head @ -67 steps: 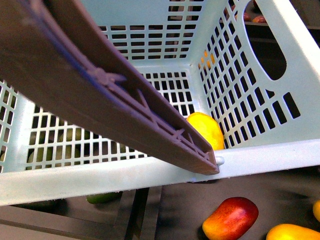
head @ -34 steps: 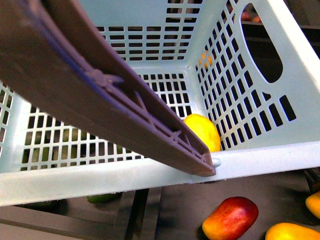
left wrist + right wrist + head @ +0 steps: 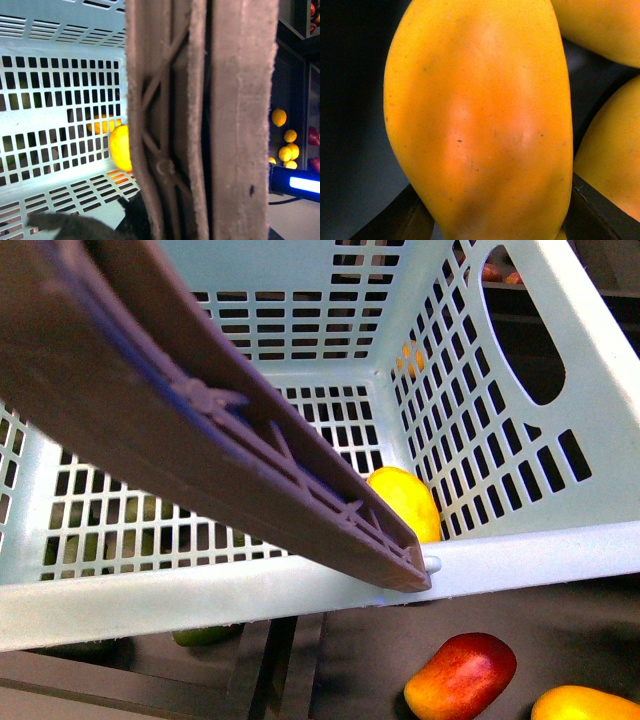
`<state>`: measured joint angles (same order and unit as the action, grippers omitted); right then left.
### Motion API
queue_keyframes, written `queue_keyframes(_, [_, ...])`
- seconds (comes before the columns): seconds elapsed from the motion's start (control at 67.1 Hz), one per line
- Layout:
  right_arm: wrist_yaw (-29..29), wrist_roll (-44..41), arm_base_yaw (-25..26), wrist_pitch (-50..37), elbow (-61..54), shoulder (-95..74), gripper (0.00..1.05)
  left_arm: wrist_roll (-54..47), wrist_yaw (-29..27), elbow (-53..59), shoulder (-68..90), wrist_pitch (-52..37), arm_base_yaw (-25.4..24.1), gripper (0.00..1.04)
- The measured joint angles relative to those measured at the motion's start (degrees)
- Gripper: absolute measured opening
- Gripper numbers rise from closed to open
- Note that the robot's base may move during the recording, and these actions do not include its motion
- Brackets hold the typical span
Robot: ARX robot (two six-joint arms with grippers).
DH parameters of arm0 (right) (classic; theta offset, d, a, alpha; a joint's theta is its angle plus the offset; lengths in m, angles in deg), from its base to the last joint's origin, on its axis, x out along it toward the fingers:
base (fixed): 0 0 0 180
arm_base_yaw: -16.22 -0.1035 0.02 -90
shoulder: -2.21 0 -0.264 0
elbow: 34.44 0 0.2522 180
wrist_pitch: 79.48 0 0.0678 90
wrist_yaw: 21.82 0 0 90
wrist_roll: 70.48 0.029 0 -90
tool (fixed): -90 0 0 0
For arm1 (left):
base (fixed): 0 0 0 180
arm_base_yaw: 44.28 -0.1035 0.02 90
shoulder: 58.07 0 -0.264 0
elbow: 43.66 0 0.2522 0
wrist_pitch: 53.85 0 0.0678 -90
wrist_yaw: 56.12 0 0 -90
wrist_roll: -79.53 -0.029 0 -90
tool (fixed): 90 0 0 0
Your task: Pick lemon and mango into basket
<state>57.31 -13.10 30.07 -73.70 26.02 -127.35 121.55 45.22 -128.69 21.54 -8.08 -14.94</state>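
Observation:
The teal basket (image 3: 520,560) fills the front view, with its brown ribbed handle (image 3: 250,450) running across it. The yellow lemon (image 3: 405,502) lies on the basket's slotted base in the near right corner; it also shows in the left wrist view (image 3: 120,147). My left gripper (image 3: 165,225) is shut on the basket handle (image 3: 210,120), which fills that view; the dark fingers (image 3: 65,226) show at the edge. My right gripper (image 3: 495,220) is shut on the orange-yellow mango (image 3: 480,120), with black fingers (image 3: 600,210) on both sides. Neither gripper shows in the front view.
A red-blushed mango (image 3: 460,675) and another orange-yellow mango (image 3: 585,705) lie on the dark shelf below the basket, with a green fruit (image 3: 205,635) to the left. Two more mangoes (image 3: 615,155) lie beside the held one. Several lemons (image 3: 279,117) sit beyond the handle.
The yellow fruit at the front view's right edge, and the dark gripper part above it, have gone out of view. The basket shifted slightly a second ago and is still now.

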Motion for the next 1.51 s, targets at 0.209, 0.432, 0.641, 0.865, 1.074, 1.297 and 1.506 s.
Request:
queue_keyframes(0.209, [0.22,-2.45,1.46,-0.09,-5.2,11.76,0.57,0.0,0.02,0.0,0.0,0.0,0.0,0.14])
queue_keyframes(0.432, [2.84,-6.29,0.55,0.0,-10.84,27.3,0.57,0.0,0.0,0.0,0.0,0.0,0.0,0.14])
queue_keyframes(0.641, [8.07,-10.12,-5.18,0.7,-12.31,43.54,0.57,0.0,0.0,0.0,0.0,0.0,0.0,0.14])
queue_keyframes(0.865, [7.76,-14.93,-14.29,1.27,-10.73,56.68,0.57,0.0,0.0,0.0,0.0,0.0,0.0,0.14])
queue_keyframes(1.074, [4.61,-16.7,-24.28,2.84,-8.83,61.35,0.57,-0.02,0.0,0.0,0.0,0.0,0.0,0.14])
queue_keyframes(1.297, [1.49,-18.1,-36.15,2.82,-4.81,60.37,0.57,0.0,0.02,0.0,0.0,0.0,0.0,0.14])
queue_keyframes(1.506, [0.96,-19.37,-42.99,2.62,-1.07,57.4,0.57,0.0,0.02,0.0,0.0,0.0,0.0,0.14])
